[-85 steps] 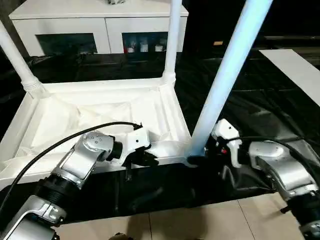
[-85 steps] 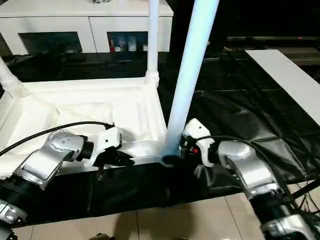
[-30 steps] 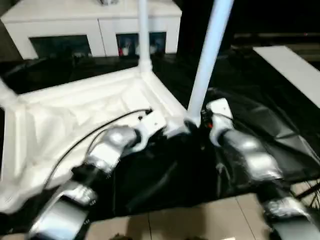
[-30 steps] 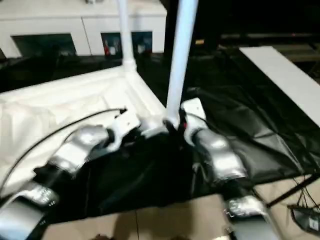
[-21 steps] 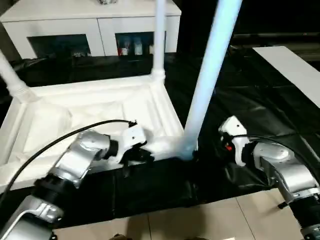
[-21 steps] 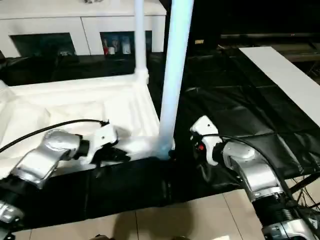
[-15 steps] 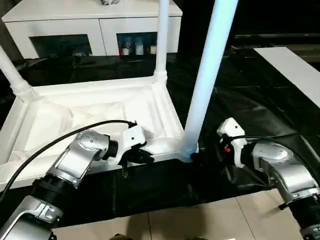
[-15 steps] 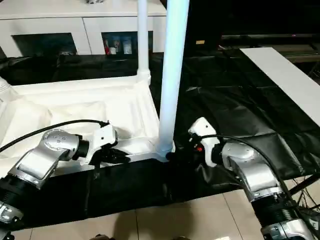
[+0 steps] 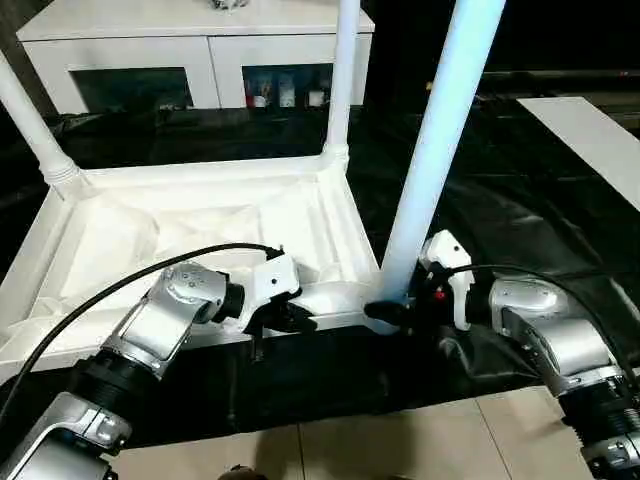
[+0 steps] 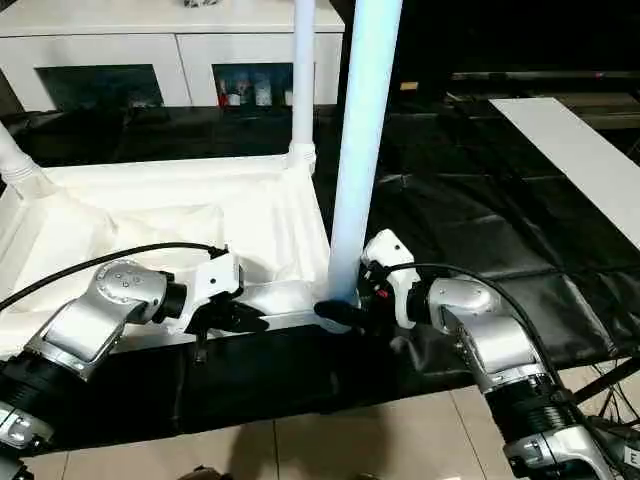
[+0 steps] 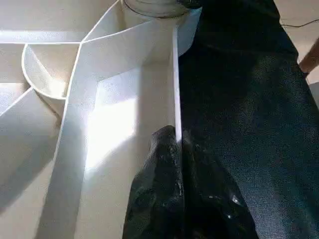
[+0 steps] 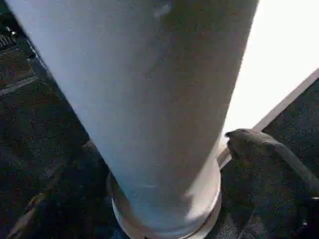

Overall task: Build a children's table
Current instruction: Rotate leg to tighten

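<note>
Three legs are seen standing in the upturned table top (image 9: 200,235), which lies ribbed side up on black sheeting (image 9: 520,200) over the floor. The nearest leg (image 9: 430,170) rises from the corner socket at about five o'clock of the top; a second leg (image 9: 343,80) stands at the corner toward one o'clock, and a third (image 9: 35,125) at the corner toward ten o'clock. Whether the fourth socket, toward seven o'clock, is filled cannot be told.

The near rim of the top is pinched by the left pincer (image 9: 280,318), its black fingers (image 11: 164,164) closed tight on the thin plastic wall, just at nine o'clock of the nearest leg. The right pincer (image 9: 392,312) is set at the foot of that leg from the three o'clock side, its jaws standing wide about the base; one finger (image 12: 254,144) is seen beside the collar, and no firm hold on the tube can be made out.

The step in hand is judged to be the grasping of the top and the nearest leg, so that the table can be lifted or turned. For the next move, the wide jaws would need to be closed on the tube low down and the table lifted or turned, the rim being kept held meanwhile.

Beyond the top, at twelve o'clock, a white cabinet (image 9: 190,45) with glass doors is seen.
</note>
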### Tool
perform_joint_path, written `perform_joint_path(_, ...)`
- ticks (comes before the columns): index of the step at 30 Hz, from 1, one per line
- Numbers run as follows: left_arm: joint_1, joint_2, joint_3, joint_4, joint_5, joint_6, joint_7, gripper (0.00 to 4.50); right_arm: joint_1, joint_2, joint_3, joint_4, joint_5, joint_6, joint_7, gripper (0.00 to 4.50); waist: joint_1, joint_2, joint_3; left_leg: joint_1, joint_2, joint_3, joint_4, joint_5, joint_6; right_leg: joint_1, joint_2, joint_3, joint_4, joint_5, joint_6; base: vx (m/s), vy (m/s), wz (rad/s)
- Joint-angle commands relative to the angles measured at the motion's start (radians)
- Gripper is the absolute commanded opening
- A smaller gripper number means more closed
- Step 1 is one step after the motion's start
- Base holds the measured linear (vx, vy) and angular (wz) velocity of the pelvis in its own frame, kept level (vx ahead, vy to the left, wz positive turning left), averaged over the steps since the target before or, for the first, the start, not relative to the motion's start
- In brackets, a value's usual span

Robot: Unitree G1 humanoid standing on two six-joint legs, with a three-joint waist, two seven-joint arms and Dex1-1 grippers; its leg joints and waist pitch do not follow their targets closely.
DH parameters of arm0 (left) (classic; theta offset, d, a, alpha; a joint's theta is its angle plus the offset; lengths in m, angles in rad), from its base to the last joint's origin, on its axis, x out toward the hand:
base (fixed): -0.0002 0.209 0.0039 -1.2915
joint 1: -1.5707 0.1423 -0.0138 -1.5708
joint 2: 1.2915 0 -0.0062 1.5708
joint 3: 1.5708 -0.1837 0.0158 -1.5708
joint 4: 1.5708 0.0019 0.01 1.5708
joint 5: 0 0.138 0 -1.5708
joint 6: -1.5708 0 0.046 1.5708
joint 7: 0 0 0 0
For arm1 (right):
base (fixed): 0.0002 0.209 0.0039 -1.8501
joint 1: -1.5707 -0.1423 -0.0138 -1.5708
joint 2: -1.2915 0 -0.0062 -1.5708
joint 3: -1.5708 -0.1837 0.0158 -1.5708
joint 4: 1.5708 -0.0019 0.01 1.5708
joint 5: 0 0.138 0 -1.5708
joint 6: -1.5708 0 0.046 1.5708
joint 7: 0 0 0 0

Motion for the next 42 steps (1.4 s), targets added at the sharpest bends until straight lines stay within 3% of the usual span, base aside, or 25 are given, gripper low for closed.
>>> perform_joint_path(1, -0.004, -0.001, -0.010, -0.049, -0.011, -0.006, -0.027, 0.00, -0.016, -0.006, 0.004, 0.015, -0.008, -0.013, 0.014, 3.59, -0.002, -0.007, -0.067, 0.023, 0.033, -0.013, -0.073, -0.213, 0.025, 0.041, -0.039, 0.031, -0.063, -0.173, -0.242, 0.000, 0.000, 0.00)
perform_joint_path(2, -0.004, -0.001, -0.010, -0.048, -0.010, -0.006, -0.026, 0.00, -0.016, -0.008, 0.004, 0.017, -0.008, -0.014, 0.018, 3.33, -0.001, -0.006, -0.068, 0.023, 0.034, -0.013, -0.073, -0.211, 0.027, 0.040, -0.039, 0.030, -0.063, -0.169, -0.243, 0.000, 0.000, 0.00)
perform_joint_path(7, -0.007, -0.001, -0.009, -0.042, -0.009, -0.008, -0.023, 0.00, -0.016, -0.020, 0.006, 0.026, -0.014, -0.016, 0.036, 2.90, -0.001, -0.006, -0.068, 0.023, 0.033, -0.013, -0.071, -0.205, 0.032, 0.041, -0.039, 0.030, -0.062, -0.161, -0.250, 0.000, 0.000, 0.00)
perform_joint_path(10, -0.010, -0.001, -0.011, -0.035, -0.005, -0.012, -0.021, 0.00, -0.013, -0.021, 0.010, 0.032, -0.021, -0.013, 0.041, 2.76, -0.001, -0.005, -0.068, 0.023, 0.033, -0.013, -0.070, -0.199, 0.035, 0.041, -0.038, 0.030, -0.061, -0.154, -0.252, 0.000, 0.000, 0.00)
perform_joint_path(14, -0.024, -0.027, -0.001, -0.002, 0.015, 0.002, 0.041, 0.00, -0.034, 0.037, -0.009, 0.108, -0.060, 0.026, -0.097, 2.68, -0.005, -0.006, -0.066, 0.023, 0.032, -0.012, -0.071, -0.217, 0.027, 0.038, -0.038, 0.030, -0.065, -0.184, -0.252, 0.000, 0.000, 0.00)
perform_joint_path(18, -0.108, -0.151, 0.036, 0.153, 0.066, 0.031, 0.274, 0.00, -0.110, 0.222, -0.115, 0.305, -0.095, 0.060, -0.515, 2.66, -0.026, -0.007, -0.064, 0.028, 0.027, -0.020, -0.078, -0.296, -0.044, 0.030, -0.040, 0.028, -0.078, -0.339, -0.208, 0.000, 0.000, 0.00)
perform_joint_path(21, -0.150, -0.207, 0.056, 0.228, 0.072, 0.014, 0.364, 0.00, -0.144, 0.282, -0.148, 0.378, -0.099, 0.045, -0.653, 2.66, -0.029, -0.005, -0.064, 0.028, 0.025, -0.019, -0.079, -0.315, -0.048, 0.027, -0.038, 0.029, -0.084, -0.338, -0.193, 0.000, 0.000, 0.00)
perform_joint_path(22, -0.183, -0.250, 0.071, 0.278, 0.074, 0.014, 0.434, 0.00, -0.176, 0.326, -0.184, 0.440, -0.083, 0.030, -0.753, 2.65, -0.030, -0.001, -0.065, 0.030, 0.023, -0.019, -0.077, -0.320, -0.052, 0.024, -0.040, 0.030, -0.084, -0.345, -0.195, 0.000, 0.000, 0.00)
perform_joint_path(23, -0.189, -0.258, 0.075, 0.288, 0.075, 0.014, 0.448, 0.00, -0.183, 0.334, -0.191, 0.453, -0.080, 0.027, -0.772, 2.65, -0.030, -0.004, -0.067, 0.032, 0.023, -0.021, -0.077, -0.330, -0.056, 0.025, -0.039, 0.028, -0.086, -0.352, -0.189, 0.000, 0.000, 0.00)
perform_joint_path(24, -0.234, -0.308, 0.091, 0.353, 0.087, 0.013, 0.544, 0.00, -0.229, 0.388, -0.250, 0.539, -0.044, 0.001, -0.907, 2.65, -0.029, 0.003, -0.066, 0.034, 0.023, -0.019, -0.076, -0.332, -0.055, 0.021, -0.041, 0.029, -0.088, -0.346, -0.191, 0.000, 0.000, 0.00)
perform_joint_path(25, -0.261, -0.335, 0.095, 0.395, 0.099, 0.005, 0.599, 0.00, -0.263, 0.417, -0.287, 0.596, -0.029, -0.021, -0.995, 2.65, -0.032, 0.002, -0.066, 0.036, 0.022, -0.018, -0.075, -0.337, -0.057, 0.018, -0.039, 0.030, -0.090, -0.346, -0.191, 0.000, 0.000, 0.00)
perform_joint_path(26, -0.261, -0.335, 0.095, 0.395, 0.099, 0.005, 0.599, 0.00, -0.263, 0.417, -0.287, 0.596, -0.029, -0.021, -0.995, 2.65, -0.031, 0.001, -0.069, 0.039, 0.022, -0.019, -0.075, -0.340, -0.061, 0.017, -0.038, 0.028, -0.088, -0.345, -0.190, 0.000, 0.000, 0.00)
perform_joint_path(27, -0.301, -0.368, 0.095, 0.457, 0.122, -0.019, 0.667, 0.00, -0.311, 0.450, -0.324, 0.674, -0.024, -0.061, -1.091, 2.65, -0.031, 0.004, -0.067, 0.035, 0.022, -0.016, -0.076, -0.340, -0.053, 0.017, -0.037, 0.028, -0.091, -0.311, -0.191, 0.000, 0.000, 0.00)
perform_joint_path(30, -0.333, -0.396, 0.082, 0.510, 0.142, -0.053, 0.694, 0.00, -0.372, 0.480, -0.317, 0.744, -0.046, -0.141, -1.106, 2.65, -0.025, 0.003, -0.072, 0.034, 0.021, -0.018, -0.075, -0.325, -0.047, 0.023, -0.038, 0.026, -0.086, -0.268, -0.191, 0.000, 0.000, 0.00)
perform_joint_path(32, -0.336, -0.398, 0.080, 0.522, 0.142, -0.062, 0.682, 0.00, -0.397, 0.492, -0.316, 0.759, -0.047, -0.170, -1.056, 2.65, -0.022, -0.001, -0.076, 0.018, 0.020, -0.017, -0.074, -0.264, -0.018, 0.038, -0.040, 0.024, -0.075, -0.195, -0.197, 0.000, 0.000, 0.00)
perform_joint_path(33, -0.336, -0.398, 0.080, 0.522, 0.142, -0.063, 0.682, 0.00, -0.397, 0.492, -0.316, 0.760, -0.047, -0.171, -1.054, 2.65, -0.022, -0.002, -0.076, 0.018, 0.020, -0.017, -0.072, -0.251, -0.010, 0.040, -0.040, 0.024, -0.074, -0.177, -0.200, 0.000, 0.000, 0.00)
perform_joint_path(34, -0.327, -0.391, 0.078, 0.516, 0.139, -0.066, 0.658, 0.00, -0.399, 0.489, -0.291, 0.740, -0.061, -0.201, -0.980, 3.20, -0.021, -0.002, -0.077, 0.018, 0.020, -0.016, -0.071, -0.238, -0.003, 0.040, -0.040, 0.024, -0.072, -0.159, -0.205, 0.000, 0.000, 0.00)
perform_joint_path(35, -0.321, -0.384, 0.078, 0.512, 0.139, -0.068, 0.646, 0.00, -0.394, 0.481, -0.266, 0.721, -0.081, -0.224, -0.944, 3.20, -0.019, -0.003, -0.079, 0.013, 0.021, -0.015, -0.068, -0.192, 0.022, 0.047, -0.040, 0.023, -0.065, -0.101, -0.224, 0.000, 0.000, 0.00)
perform_joint_path(37, -0.307, -0.370, 0.075, 0.499, 0.139, -0.078, 0.618, 0.00, -0.374, 0.461, -0.240, 0.676, -0.100, -0.250, -0.898, 3.34, -0.017, -0.004, -0.079, 0.012, 0.020, -0.013, -0.065, -0.165, 0.047, 0.050, -0.040, 0.022, -0.061, -0.069, -0.242, 0.000, 0.000, 0.00)
perform_joint_path(39, -0.293, -0.354, 0.074, 0.486, 0.140, -0.095, 0.594, 0.00, -0.346, 0.434, -0.222, 0.628, -0.109, -0.263, -0.869, 3.63, -0.021, 0.000, -0.078, 0.007, 0.021, -0.017, -0.067, -0.152, 0.054, 0.056, -0.041, 0.020, -0.059, -0.072, -0.246, 0.000, 0.000, 0.00)
perform_joint_path(42, -0.266, -0.342, 0.093, 0.450, 0.109, -0.098, 0.546, 0.00, -0.295, 0.397, -0.203, 0.541, -0.105, -0.241, -0.810, 3.78, -0.018, -0.001, -0.076, 0.015, 0.023, -0.013, -0.066, -0.156, 0.063, 0.051, -0.038, 0.023, -0.064, -0.071, -0.260, 0.000, 0.000, 0.00)
